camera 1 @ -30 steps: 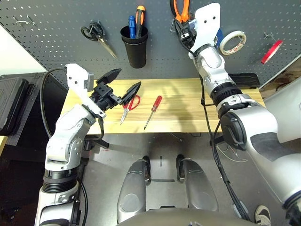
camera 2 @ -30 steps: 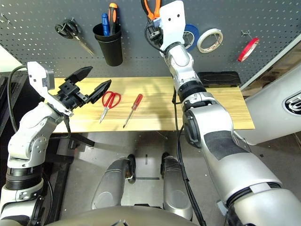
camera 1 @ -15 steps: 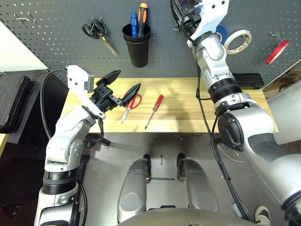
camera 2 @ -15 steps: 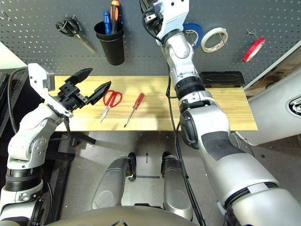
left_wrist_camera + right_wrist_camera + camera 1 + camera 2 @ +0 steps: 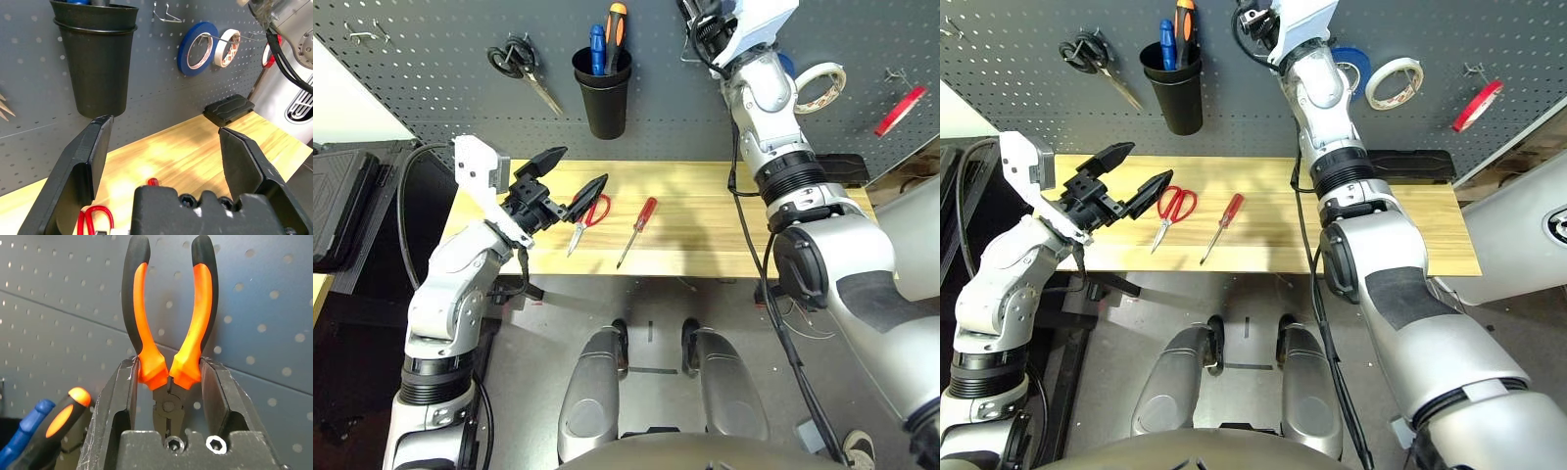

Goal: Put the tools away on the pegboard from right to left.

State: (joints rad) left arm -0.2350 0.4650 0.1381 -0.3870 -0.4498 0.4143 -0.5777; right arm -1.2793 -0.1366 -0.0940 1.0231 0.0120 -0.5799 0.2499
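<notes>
Wooden table [image 5: 705, 215] below dark grey pegboard [image 5: 431, 78]

Table [image 5: 705, 230]: scissors [image 5: 584, 217], screwdriver [image 5: 635, 230], black pad [image 5: 837, 168]

From the head we get two near-identical looks down over the wooden table [image 5: 705, 211] toward the pegboard [image 5: 431, 88]. Our left wrist cam sits low, facing the board's black cup [image 5: 95, 54]; the right one is jammed close against the pliers [image 5: 168, 323].
</notes>
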